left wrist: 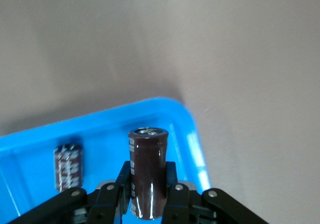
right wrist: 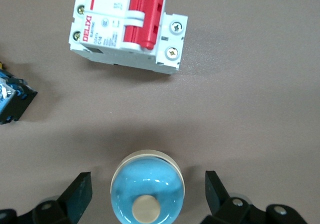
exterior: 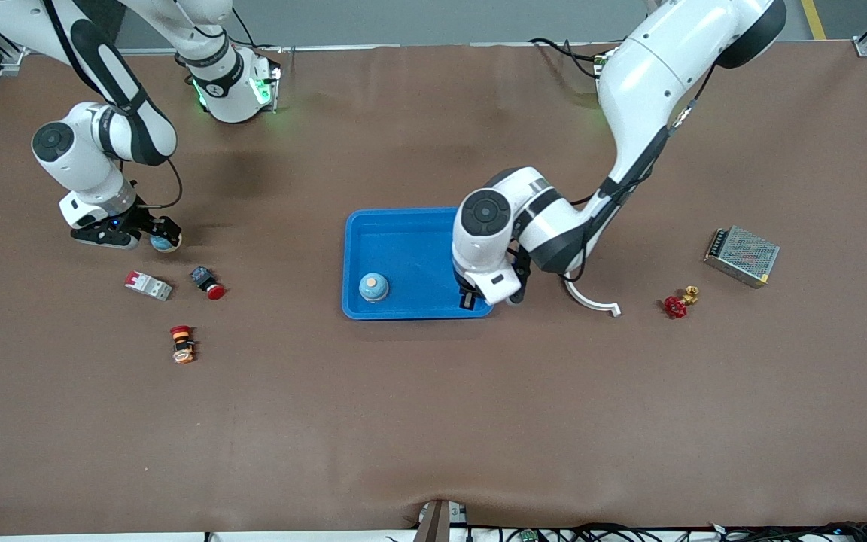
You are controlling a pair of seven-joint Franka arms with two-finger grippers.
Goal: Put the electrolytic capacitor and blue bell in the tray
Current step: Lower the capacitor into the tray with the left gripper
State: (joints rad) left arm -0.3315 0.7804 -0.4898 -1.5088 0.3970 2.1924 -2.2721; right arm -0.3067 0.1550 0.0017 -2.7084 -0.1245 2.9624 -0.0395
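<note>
Capacitor [left wrist: 148,176], a stiff, smooth, light cylinder, stands upright clamped at its lower body by the left gripper [left wrist: 148,199] over the tray [exterior: 403,245] corner toward the left arm's end. A bell [exterior: 373,286] already sits inside. Another bell [right wrist: 147,191] sits between the right gripper's [right wrist: 147,194] wide-open fingers, best grasped across its rounded, likely slippery dome.

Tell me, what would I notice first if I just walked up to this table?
Probably the bright blue tray in the middle of the brown table, with a little blue bell already sitting in it. Over the tray's corner, the left pincer grips a dark brown capacitor upright. At the right arm's end, the right pincer stands open around a second blue bell on the table.
</note>
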